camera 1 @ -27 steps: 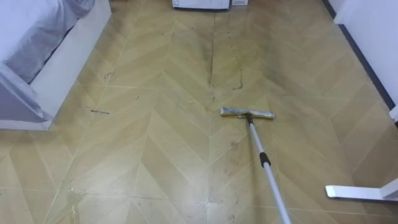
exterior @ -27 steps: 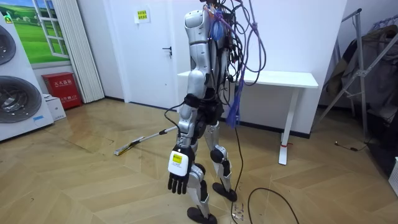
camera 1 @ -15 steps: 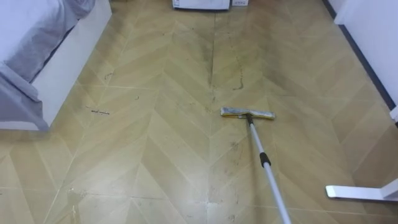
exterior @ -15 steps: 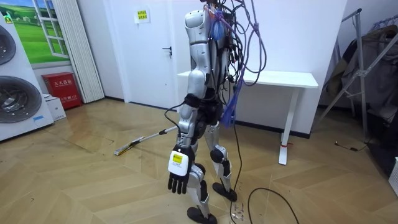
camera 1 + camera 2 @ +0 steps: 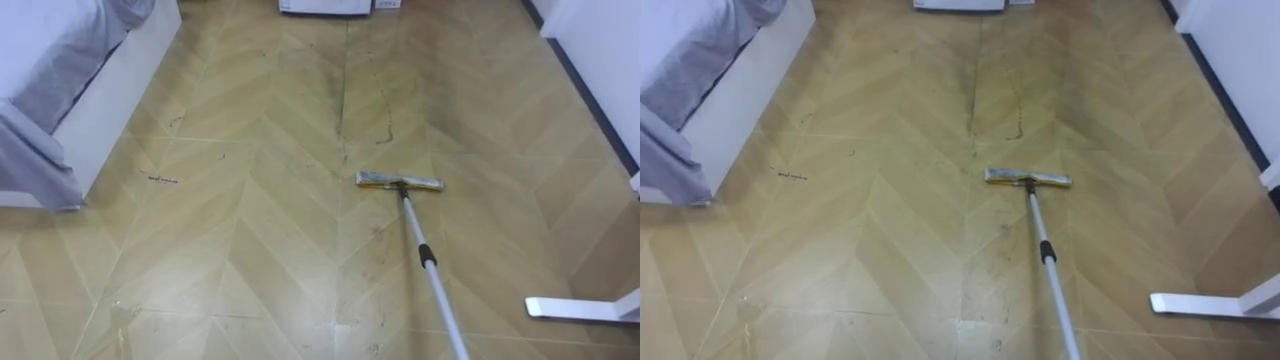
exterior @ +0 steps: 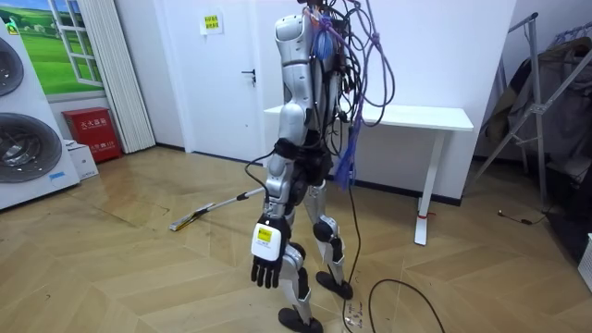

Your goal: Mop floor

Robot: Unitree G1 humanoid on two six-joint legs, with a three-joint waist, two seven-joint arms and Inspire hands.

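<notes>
Change check vs 0.9 s and 0.5 s back: next to none. The flat mop head (image 5: 399, 182) sits at the same spot on the parquet floor (image 5: 250, 250), lying flat, mid-room. Whole eye view has drifted a hair, so that's the head cam, not the mop. Room view: robot's stance is identical. It stands upright w/ the white desk (image 6: 416, 117) behind it and the mop out toward the room view's left.

The mop handle (image 5: 425, 262) runs from the head back toward the robot's lower right, w/ a dark collar partway along. In the room view it rises to hip height and passes behind the near arm. right hand: can't tell its state there.

left hand (image 6: 265, 271) hangs at the robot's side, well apart from the handle. Fingers loose, pointing down, holding nothing. Idle.

Dirt: dark streaks (image 5: 384, 128) lie beyond the mop head. A small dark scrap (image 5: 161, 180) is off to the left, near the bed base (image 5: 110, 95).

Reading: stroke paused or very slow. The pad is short of the streaks, so the job prob. has plenty left. Next move prob. a push fwd over them. Long handle w/o the left hand on it means weak control, and the head could twist or tip on edge. The desk foot (image 5: 580, 309) is near the handle on the right; watch it on any pull-back.
</notes>
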